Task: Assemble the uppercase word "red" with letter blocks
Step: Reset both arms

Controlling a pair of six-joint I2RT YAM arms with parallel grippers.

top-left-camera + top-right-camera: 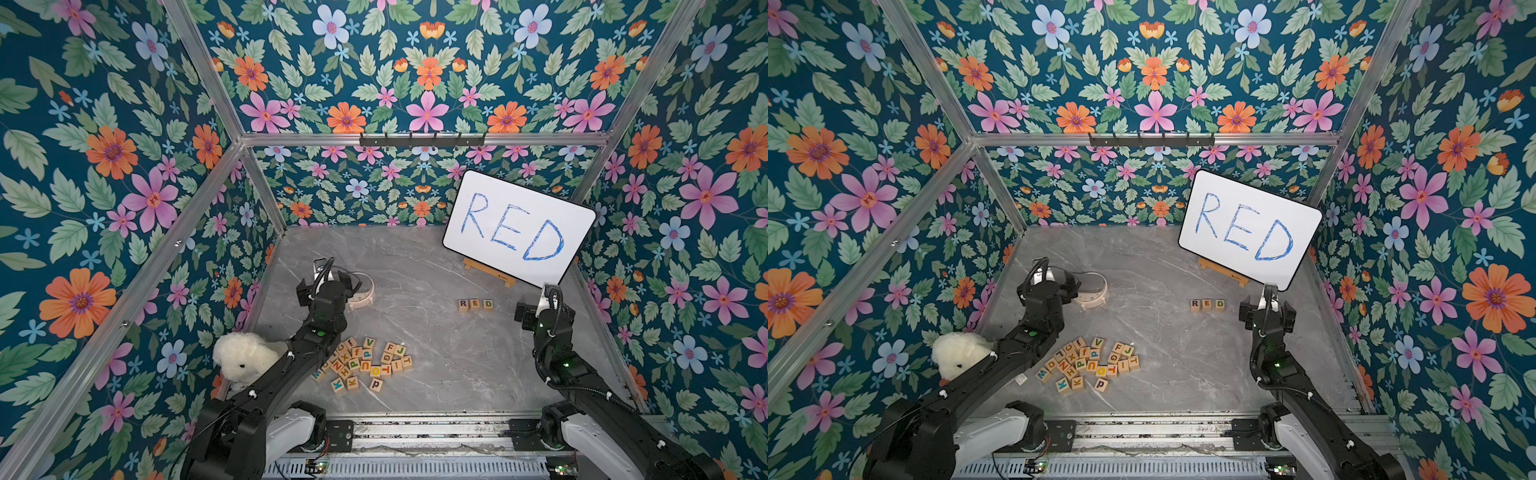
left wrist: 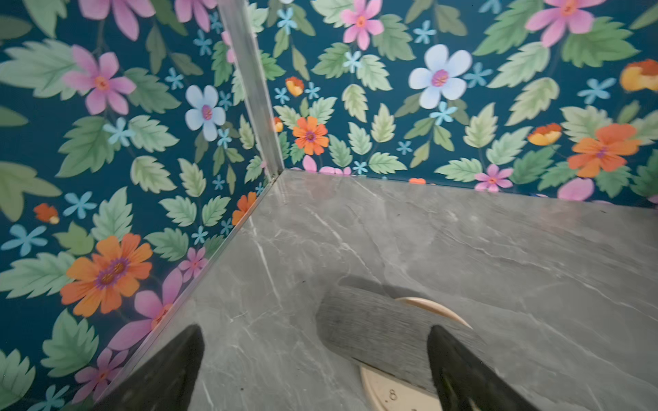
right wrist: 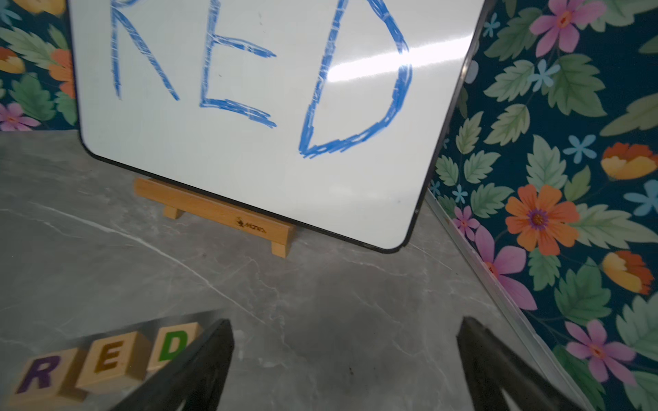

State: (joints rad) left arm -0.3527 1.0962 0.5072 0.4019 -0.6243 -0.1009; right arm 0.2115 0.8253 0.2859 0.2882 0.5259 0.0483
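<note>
Three letter blocks stand in a row on the grey table right of centre, reading R (image 1: 463,305), E (image 1: 476,304), D (image 1: 488,304) and forming the word "red" in both top views. The right wrist view shows the purple R (image 3: 39,373), the E (image 3: 110,359) and the green D (image 3: 172,343). My right gripper (image 3: 345,327) hangs open just right of the D block with only bare table between its fingers. One finger (image 3: 199,359) covers part of the D. My left gripper (image 2: 315,332) is open at the far left, holding nothing.
A pile of loose letter blocks (image 1: 361,363) lies near the front. A white plush toy (image 1: 243,355) sits by the left arm. A round cream object with a grey top (image 1: 1094,289) lies under the left gripper. The whiteboard (image 1: 519,228) on its wooden easel (image 1: 490,272) stands behind the word.
</note>
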